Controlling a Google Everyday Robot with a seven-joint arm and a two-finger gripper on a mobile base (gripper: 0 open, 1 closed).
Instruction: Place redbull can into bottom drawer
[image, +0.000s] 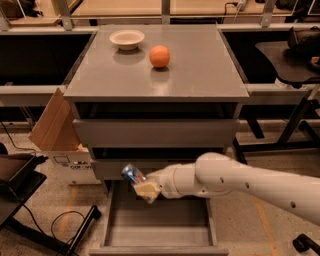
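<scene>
The redbull can (131, 175), blue and silver, is tilted in my gripper (142, 186), which is shut on it. The white arm reaches in from the right, and the gripper hangs over the back left part of the bottom drawer (157, 235). That drawer is pulled out towards the camera, a shallow grey tray with nothing showing inside. The can sits in front of the closed middle drawer's lower edge, above the open tray.
On the grey cabinet top (200, 75) stand a cream bowl (127, 38) and an orange (159, 56). A cardboard box (55, 132) leans at the cabinet's left side. A black stand and cable (30, 200) lie lower left; black frame legs (295, 130) stand at the right.
</scene>
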